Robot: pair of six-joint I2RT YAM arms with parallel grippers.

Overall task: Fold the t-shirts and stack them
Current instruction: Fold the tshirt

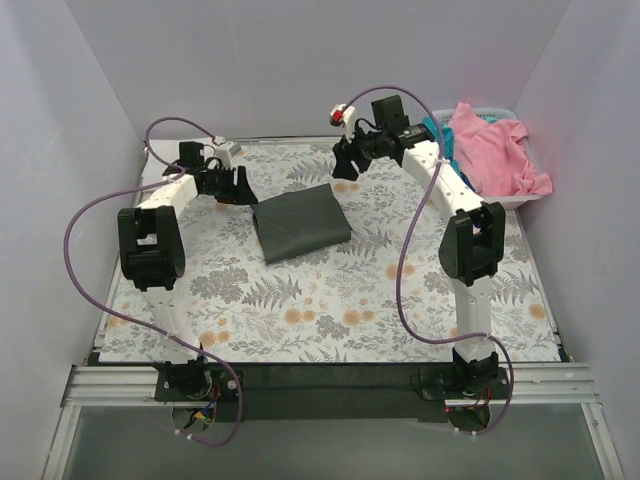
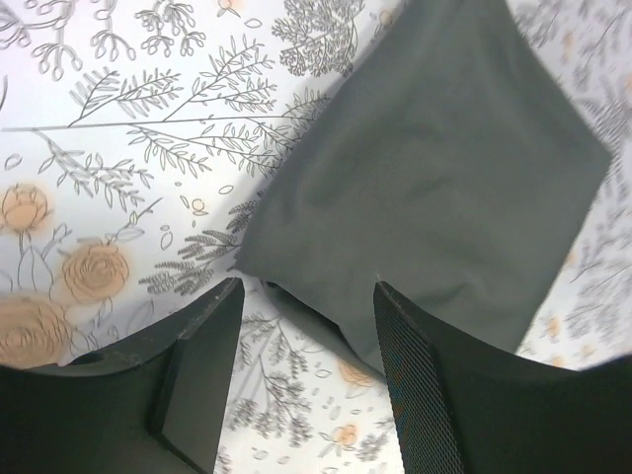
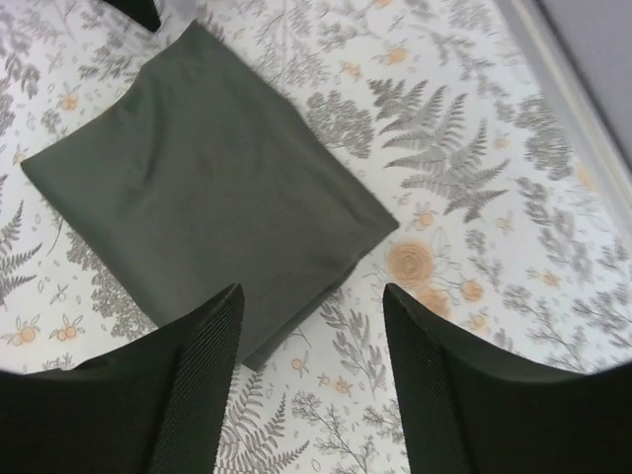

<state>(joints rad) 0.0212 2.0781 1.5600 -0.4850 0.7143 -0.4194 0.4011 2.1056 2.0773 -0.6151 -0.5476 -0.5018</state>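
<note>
Two shirts are done as far as the views show. The grey shirt [image 1: 300, 222] lies folded in a neat rectangle near the middle of the table [image 1: 300, 320], flat, with nothing on it.

The pink shirt [image 1: 497, 150] and teal shirt [image 1: 436, 128] lie crumpled in the basket [image 1: 495, 110] at the far right corner. The pink one is draped over the near rim, and the teal one is mostly hidden behind the right arm. A folded white shirt lies at the far left corner of the table, partly behind the left arm.

The left claw [image 1: 238, 186] hangs just beside the grey shirt's far left corner. It is released, with fingers spread and nothing between them. The right claw [image 1: 346, 160] hangs near the shirt's far right corner, likewise released and empty.

Judgement: the first two folds are complete and the stack is begun with a single item. At least two shirts remain to be fetched, folded and laid on the grey one. Neither claw is at the basket.
</note>
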